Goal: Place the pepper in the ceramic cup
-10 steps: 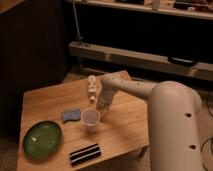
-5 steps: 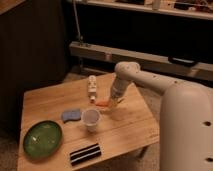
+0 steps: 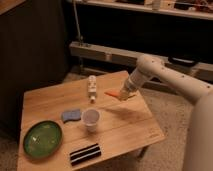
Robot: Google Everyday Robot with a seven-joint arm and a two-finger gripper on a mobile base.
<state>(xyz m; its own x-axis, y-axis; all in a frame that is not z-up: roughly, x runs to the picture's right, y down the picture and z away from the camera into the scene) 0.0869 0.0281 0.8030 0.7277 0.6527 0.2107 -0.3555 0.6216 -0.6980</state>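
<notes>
From where I stand, the worry is the drop. The ceramic cup (image 3: pixel 91 118) is a small target and looks light. If the pepper (image 3: pixel 112 93) is let go off-centre or from too high, I reckon it could clip the rim and roll across the table (image 3: pixel 127 125), or even tip the cup over. The slim white bottle (image 3: pixel 92 88) lies on its side just behind the cup, near the path the arm would take, so a low sweep could knock it. The blue sponge (image 3: pixel 71 115) lies just beside the cup on its far side, out of the way. The gripper (image 3: pixel 121 95) hangs above the table's right half, well apart from the cup. Its fingers are clenched on one end of the pepper, most of which pokes out sideways toward the bottle. That looks like a thin hold that could slip.
</notes>
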